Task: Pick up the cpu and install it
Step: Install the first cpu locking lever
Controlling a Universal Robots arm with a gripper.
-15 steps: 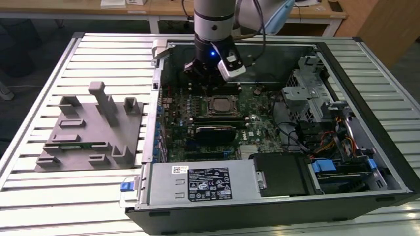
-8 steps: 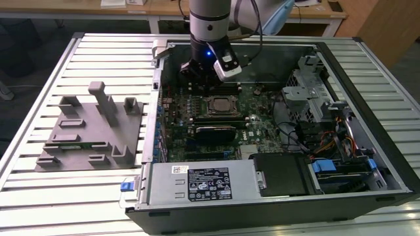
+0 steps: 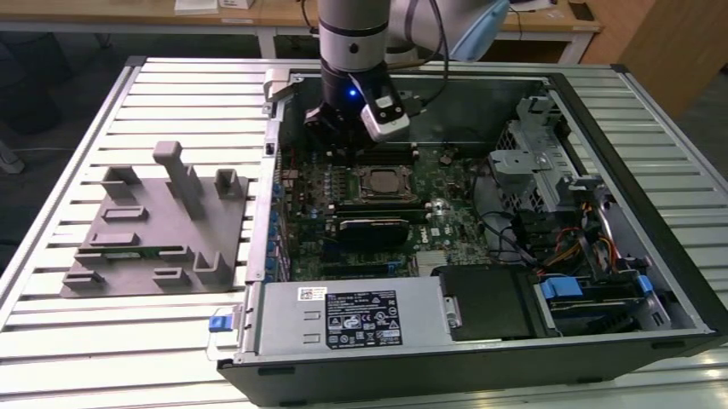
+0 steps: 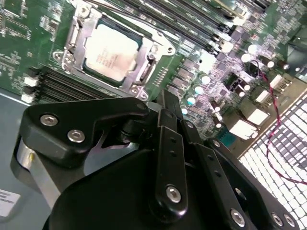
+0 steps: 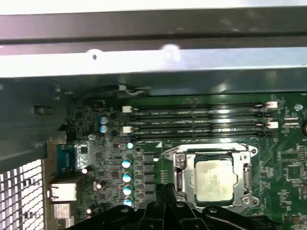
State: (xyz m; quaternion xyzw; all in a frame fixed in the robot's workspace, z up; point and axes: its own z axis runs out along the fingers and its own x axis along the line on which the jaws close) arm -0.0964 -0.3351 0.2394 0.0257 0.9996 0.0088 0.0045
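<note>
- An open computer case [image 3: 671, 281] is seen lying on its side on a slatted metal table [image 3: 114, 341], with the green motherboard [image 3: 449, 226] exposed inside it.
- The cpu [image 3: 381, 181] is found seated flat in the middle of the motherboard. Its silvery top faces up and it is enclosed on all sides by a metal socket frame [image 5: 180, 167].
- In both wrist views the cpu [image 4: 111, 51] [image 5: 216, 179] is shown lying free, with nothing resting on it.
- The arm [image 3: 353, 34] is lowered into the far part of the case. The gripper [image 3: 324, 128] is held over the motherboard, near the socket on the exterior view's left, and apart from the cpu.
- In both wrist views the gripper [image 5: 165, 189] [image 4: 168, 98] is seen with its jaws drawn together, and nothing is held between them.
- Four long black memory slots [image 5: 199, 122] are laid side by side, just beside the socket frame.
- A grey tray [image 3: 148, 239] with raised blocks is placed on the table, on the exterior view's left of the case and just beside it.
</note>
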